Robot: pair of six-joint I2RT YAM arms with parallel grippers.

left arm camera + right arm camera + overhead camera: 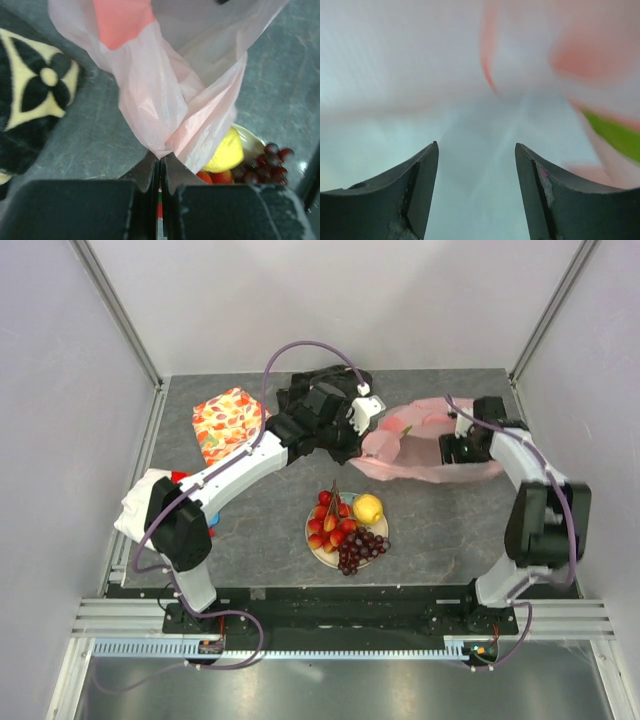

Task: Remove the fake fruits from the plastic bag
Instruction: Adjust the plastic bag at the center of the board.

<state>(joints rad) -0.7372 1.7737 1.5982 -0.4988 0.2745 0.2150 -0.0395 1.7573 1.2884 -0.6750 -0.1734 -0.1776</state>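
The fake fruits lie on a small plate (322,557) near the front middle: red fruits on stems (330,523), a yellow lemon (368,508) and dark grapes (362,548). The pink plastic bag (420,445) is at the back right. My left gripper (368,432) holds its left end, the jaws shut on a pinch of film (161,157), and the bag (165,90) hangs behind and to the right of the lemon (225,152) and grapes (270,162). My right gripper (452,450) is at the bag's right part, open (476,150), with blurred pink film (470,75) close ahead and nothing between its fingers.
An orange leaf-print cloth (227,422) lies at the back left. A black patterned cloth (320,380) sits under the left arm and shows again as the same cloth (35,100) in the left wrist view. A white bundle (140,502) rests at the left edge.
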